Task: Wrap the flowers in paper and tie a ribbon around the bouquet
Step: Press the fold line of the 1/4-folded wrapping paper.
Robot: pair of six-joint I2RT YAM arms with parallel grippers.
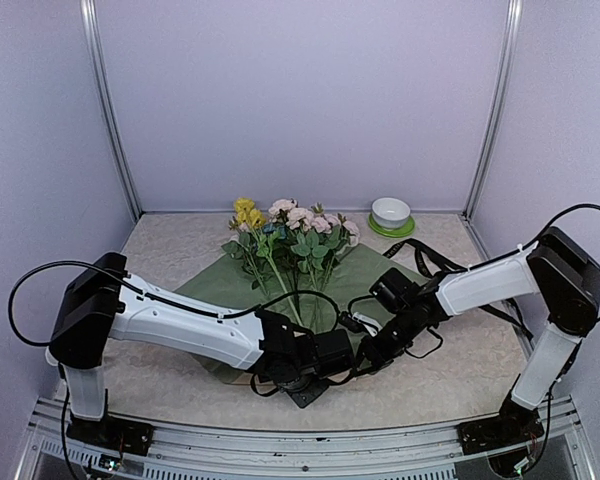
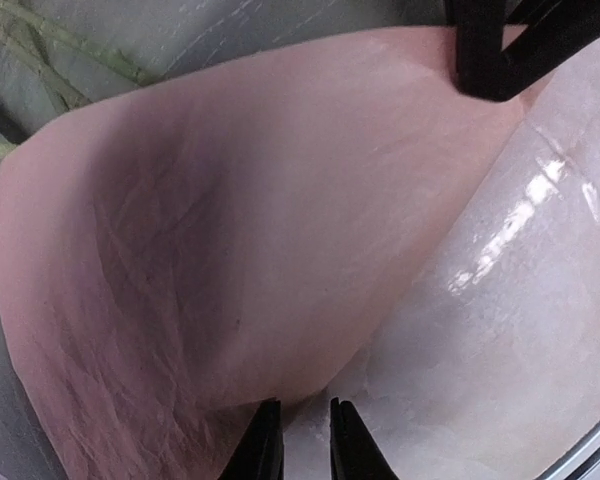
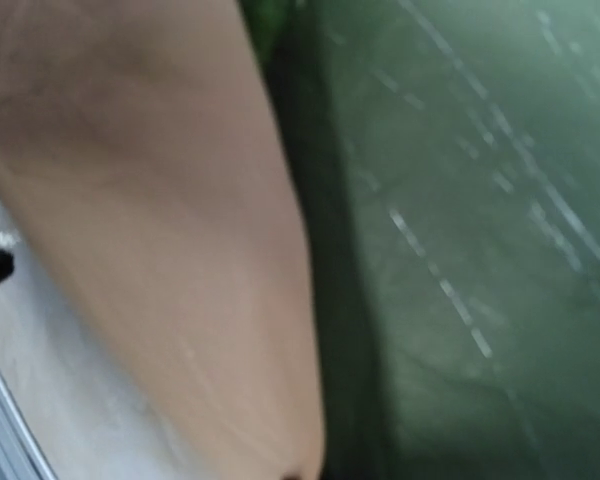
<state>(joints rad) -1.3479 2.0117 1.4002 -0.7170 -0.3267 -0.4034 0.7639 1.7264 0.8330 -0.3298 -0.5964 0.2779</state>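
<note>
Evidently the wrapping is only just getting under way: the right gripper (image 1: 368,350), jaws pressed together and seemingly pinching the peach sheet (image 2: 230,250), is holding its edge raised. The left gripper (image 2: 305,415) is standing a narrow gap apart with that edge at its tips, grip unclear. Beyond both jaws one bunch of flowers (image 1: 285,235) is lying unwrapped on the one green sheet (image 1: 205,285), with one bowl (image 1: 391,211) farther off, so folding and tying are waiting, and a black ribbon is lying to the right of the flowers.

The pale table (image 1: 470,350) is carrying green paper (image 1: 212,287) and peach paper (image 2: 230,230) in the middle. A white bowl (image 1: 391,211) is sitting on a green plate (image 1: 407,229) at the back.
</note>
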